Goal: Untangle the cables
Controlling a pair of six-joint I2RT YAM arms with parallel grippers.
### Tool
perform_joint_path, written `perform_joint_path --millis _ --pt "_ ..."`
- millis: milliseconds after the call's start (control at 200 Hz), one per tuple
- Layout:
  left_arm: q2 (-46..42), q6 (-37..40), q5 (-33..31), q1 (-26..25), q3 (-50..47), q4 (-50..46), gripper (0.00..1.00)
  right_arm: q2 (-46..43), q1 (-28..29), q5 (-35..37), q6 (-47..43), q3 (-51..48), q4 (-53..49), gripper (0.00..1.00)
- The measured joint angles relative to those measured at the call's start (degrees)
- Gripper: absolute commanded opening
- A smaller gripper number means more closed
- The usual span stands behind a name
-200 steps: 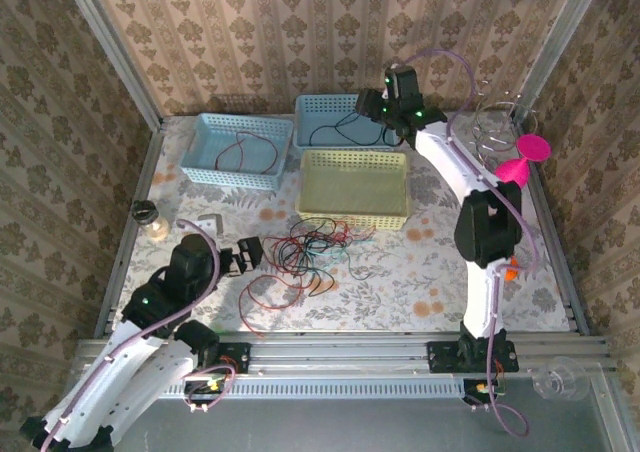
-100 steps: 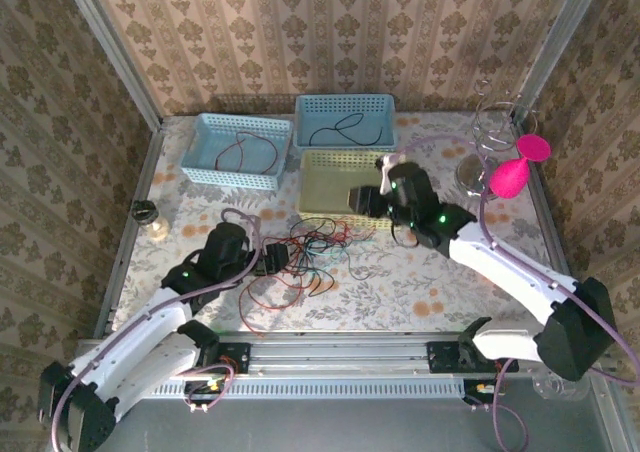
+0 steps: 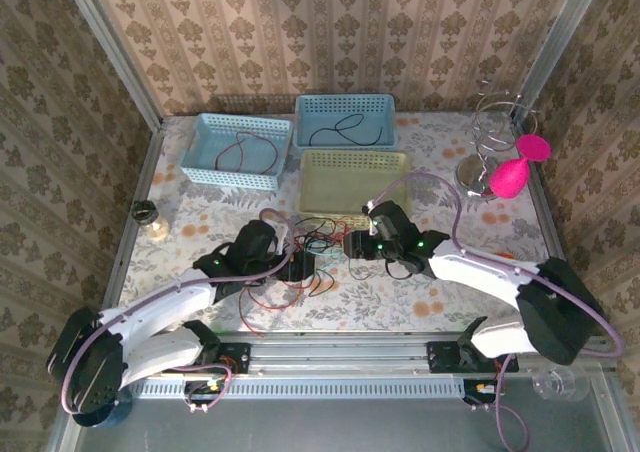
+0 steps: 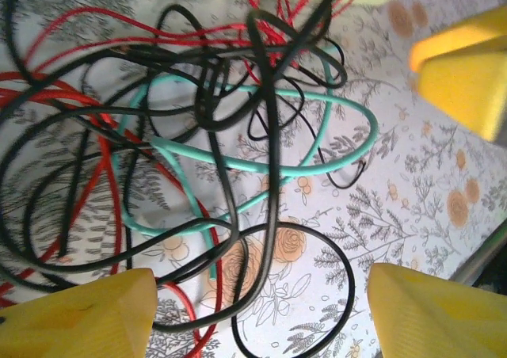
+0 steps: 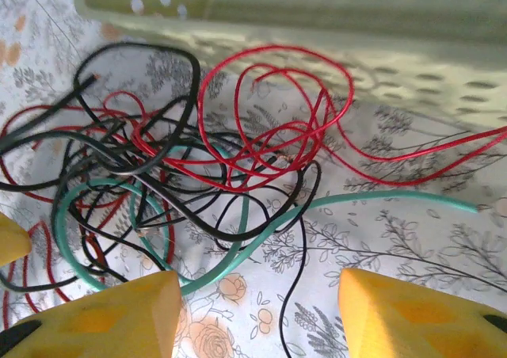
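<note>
At the far side of the flowered worktop, three baskets: a pale yellow basket in the middle, a left blue basket with one red cable inside, a far blue basket with one black cable inside. Just on the near side of the yellow basket, loose on the worktop, the tangle of cables: red, black and one green, crossed over each other many times. At the left of the tangle the left tool, at the right of it the right tool, both with fingers wide apart and gripping nothing.

Step in hand, by judgement: choosing one cable to draw out of the knot. Best to take the green cable, alone in its colour and easy to follow. Look in the right wrist view for its free end, at the right side of the tangle and clear of the others. Bring the right tool there and clamp near that end, press the knot down with the left tool, then pull slowly to the right, stopping at any tightening of the black loops
</note>
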Motion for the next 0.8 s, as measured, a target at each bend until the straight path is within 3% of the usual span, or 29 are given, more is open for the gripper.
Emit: perform_joint_path --millis 180,305,375,450,555,635,725,800 --pt "3.7 1.0 -0.7 -0.3 1.2 0.0 0.29 8.2 1.4 -1.7 -0.6 1.6 2.8 0.45" --pt "3.0 2.2 -1.6 -0.3 2.6 -1.5 0.00 9.4 2.2 -2.1 -0.9 1.8 3.6 0.16" --pt "1.0 2.6 -2.7 -0.3 3.4 -3.0 0.00 9.2 2.4 -2.1 -1.1 1.8 4.0 0.05" --pt "-2.0 2.8 -3.8 -0.3 4.2 -5.0 0.00 7.9 2.4 -2.0 -1.4 1.8 4.0 0.00" --pt "-6.2 3.3 -4.9 -0.2 5.4 -7.6 0.00 4.1 2.4 -1.7 -1.4 1.7 3.0 0.02" --pt "-8.4 3.8 -5.3 -0.1 6.7 -9.1 0.00 0.0 2.6 -1.4 -1.4 1.7 1.5 0.14" --pt "-9.6 4.2 -5.4 0.3 7.6 -9.7 0.00 -4.7 3.2 -1.0 -1.8 1.7 -0.1 0.42" --pt "-9.8 4.3 -5.5 0.6 7.7 -10.4 0.00 -7.1 4.2 0.2 -3.3 1.7 -2.2 0.47"
